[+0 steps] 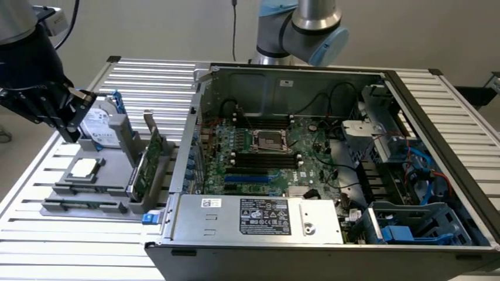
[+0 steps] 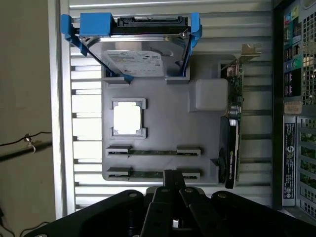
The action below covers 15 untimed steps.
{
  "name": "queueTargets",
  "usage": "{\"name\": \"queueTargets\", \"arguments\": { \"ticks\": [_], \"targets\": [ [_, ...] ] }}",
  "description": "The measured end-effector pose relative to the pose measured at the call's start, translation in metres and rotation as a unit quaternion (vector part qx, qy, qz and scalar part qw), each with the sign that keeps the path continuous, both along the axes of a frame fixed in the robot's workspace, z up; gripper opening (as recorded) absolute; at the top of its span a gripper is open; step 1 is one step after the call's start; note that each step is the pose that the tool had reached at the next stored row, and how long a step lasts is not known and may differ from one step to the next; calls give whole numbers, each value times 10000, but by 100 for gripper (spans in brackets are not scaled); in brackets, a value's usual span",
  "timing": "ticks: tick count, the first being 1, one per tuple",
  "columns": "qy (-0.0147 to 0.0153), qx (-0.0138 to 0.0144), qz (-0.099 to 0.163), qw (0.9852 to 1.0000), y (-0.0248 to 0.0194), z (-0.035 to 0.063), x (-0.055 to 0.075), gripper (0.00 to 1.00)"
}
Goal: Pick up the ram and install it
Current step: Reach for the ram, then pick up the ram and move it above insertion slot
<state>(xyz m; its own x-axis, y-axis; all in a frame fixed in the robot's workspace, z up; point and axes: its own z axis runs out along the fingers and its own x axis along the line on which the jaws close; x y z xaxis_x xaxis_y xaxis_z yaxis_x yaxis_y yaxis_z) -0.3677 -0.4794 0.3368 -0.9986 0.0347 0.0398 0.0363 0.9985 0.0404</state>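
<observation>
Wrist view: tightly shut hand [image 2: 174, 178] in front of one ram [image 2: 148, 174], part hidden.

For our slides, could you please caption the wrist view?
Shut end effector over grey tray holding two ram sticks, processor and hard drive.

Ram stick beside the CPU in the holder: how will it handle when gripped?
Likely stiff and light: the ram stick is a thin, narrow board. On edge in the gray holder, ends slotted, it probably won't tip, but its slim edge could slip.
</observation>
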Motion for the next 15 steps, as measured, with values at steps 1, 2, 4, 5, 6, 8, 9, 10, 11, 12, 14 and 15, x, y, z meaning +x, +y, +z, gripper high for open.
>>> {"name": "queueTargets", "arguments": {
  "ticks": [1, 2, 4, 5, 6, 8, 9, 10, 11, 12, 14, 15],
  "targets": [
    [0, -1, 0, 10000, 0, 0, 0, 11],
    [0, -1, 0, 10000, 0, 0, 0, 11],
    [1, -1, 0, 10000, 0, 1, -1, 11],
    [0, -1, 0, 10000, 0, 1, -1, 11],
    [0, -1, 0, 10000, 0, 1, -1, 11],
    [1, -1, 0, 10000, 0, 1, -1, 11],
    [1, -1, 0, 10000, 0, 1, -1, 11],
    [1, -1, 0, 10000, 0, 1, -1, 11],
    [0, -1, 0, 10000, 0, 1, -1, 11],
    [0, -1, 0, 10000, 0, 1, -1, 11],
    [0, -1, 0, 10000, 0, 1, -1, 11],
    [0, -1, 0, 10000, 0, 0, -1, 11]
  ]
}}
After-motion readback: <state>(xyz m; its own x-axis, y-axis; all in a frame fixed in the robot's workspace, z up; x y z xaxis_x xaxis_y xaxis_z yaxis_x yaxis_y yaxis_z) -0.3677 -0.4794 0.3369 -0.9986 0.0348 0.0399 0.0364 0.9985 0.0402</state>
